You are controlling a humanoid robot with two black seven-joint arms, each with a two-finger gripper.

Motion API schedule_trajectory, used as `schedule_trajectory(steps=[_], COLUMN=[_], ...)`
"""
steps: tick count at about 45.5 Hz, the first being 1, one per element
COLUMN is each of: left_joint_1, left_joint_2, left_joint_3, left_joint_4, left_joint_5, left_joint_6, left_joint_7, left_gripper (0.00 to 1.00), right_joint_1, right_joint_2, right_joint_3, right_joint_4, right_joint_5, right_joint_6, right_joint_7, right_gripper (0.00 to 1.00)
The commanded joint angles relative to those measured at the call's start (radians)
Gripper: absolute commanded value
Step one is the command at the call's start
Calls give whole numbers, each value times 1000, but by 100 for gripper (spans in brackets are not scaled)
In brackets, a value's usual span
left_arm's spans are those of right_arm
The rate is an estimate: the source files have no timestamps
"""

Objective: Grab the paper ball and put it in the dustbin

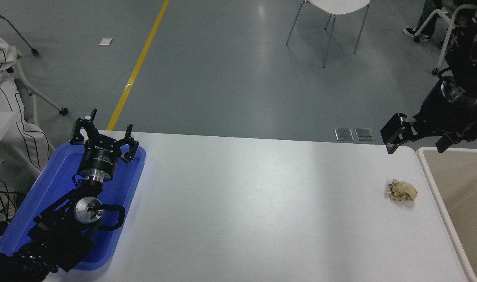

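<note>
The tan crumpled paper ball (401, 190) lies on the white table (262, 203) near its right end. The beige dustbin (438, 196) with a cream rim stands just right of it, cut off by the picture's edge. My right gripper (416, 139) hangs open above the table's far right corner, beyond and above the ball, with nothing in it. My left gripper (105, 137) is open and parked over the blue tray at the lower left.
A shallow blue tray (46, 192) lies on the table's left end under the left arm. A white chair (332, 15) stands on the floor beyond the table. A person in white clothing (3, 98) is at the left edge.
</note>
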Motion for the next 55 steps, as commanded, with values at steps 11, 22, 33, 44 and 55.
schedule_trajectory(steps=[11, 22, 33, 44, 55], left_joint_1=[0, 0, 0, 0, 0], left_joint_2=[0, 0, 0, 0, 0], left_joint_3=[0, 0, 0, 0, 0], left_joint_4=[0, -1, 0, 0, 0], left_joint_5=[0, 0, 0, 0, 0], left_joint_6=[0, 0, 0, 0, 0], left_joint_7=[0, 0, 0, 0, 0], left_gripper=[100, 100, 100, 100, 100], right_joint_1=[-72, -134, -308, -552, -790], right_joint_2=[-50, -71, -76, -71, -60], right_joint_3=[12, 15, 25, 117, 223], right_joint_4=[-35, -36, -110, -324, -555], right_joint_5=[-2, -2, -4, -7, -16], right_joint_6=[-130, -296, -436, -462, -462], right_joint_7=[0, -1, 0, 0, -1], right_gripper=[100, 100, 100, 100, 100])
